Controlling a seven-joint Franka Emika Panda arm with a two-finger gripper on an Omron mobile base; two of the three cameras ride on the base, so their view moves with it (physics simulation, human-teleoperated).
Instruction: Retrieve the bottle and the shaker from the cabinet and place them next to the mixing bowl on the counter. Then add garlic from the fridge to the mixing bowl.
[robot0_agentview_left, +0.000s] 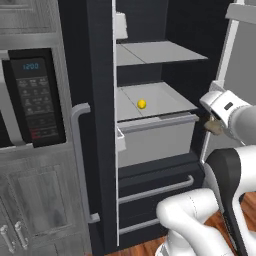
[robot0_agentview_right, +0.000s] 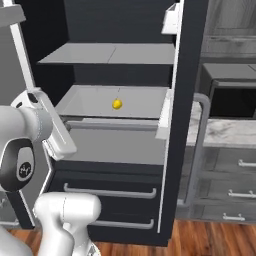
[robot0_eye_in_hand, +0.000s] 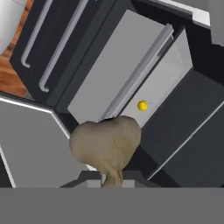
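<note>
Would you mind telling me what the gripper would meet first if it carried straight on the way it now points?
Probably the fridge: the gripper, shut on the garlic, points toward its grey bin, below the shelf with a yellow ball. Depth is unclear.

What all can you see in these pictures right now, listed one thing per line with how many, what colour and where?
fridge: one, black, door open, pale grey shelves inside.
fridge drawers: two, black with grey handles, below the shelves.
yellow ball: one, yellow, on the lower fridge shelf.
garlic: one, pale tan, in the gripper, out in front of the fridge.
microwave: one, black, left of the fridge.
counter: one, white marble, right of the fridge over grey drawers.
floor: reddish wood.
gripper: one, dark fingertips, shut on the garlic.
arm: one, white with dark joints.
</note>
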